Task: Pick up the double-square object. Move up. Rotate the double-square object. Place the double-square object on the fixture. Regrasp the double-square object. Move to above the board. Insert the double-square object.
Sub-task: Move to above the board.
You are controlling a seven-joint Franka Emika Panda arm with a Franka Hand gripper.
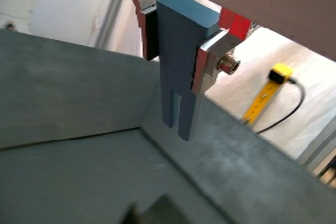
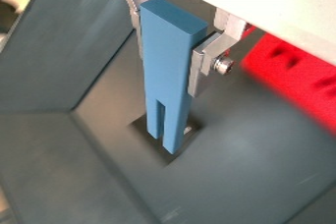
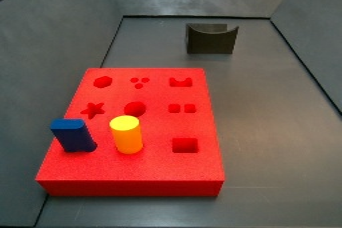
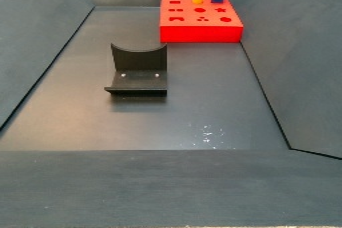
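In both wrist views my gripper is shut on the double-square object. The long grey-blue bar hangs upright between the silver fingers, which clamp its upper part, and its two square prongs point down at the grey floor. The fixture, a dark notched block, stands on the floor apart from the red board. Neither side view shows the gripper, and only the bar's prong tips show, at the top edge of the second. A strip of the board lies beside the bar.
A short dark-blue block and a yellow cylinder stand in the board near its front edge. Sloped grey walls enclose the floor. A small dark shape lies on the floor behind the prongs.
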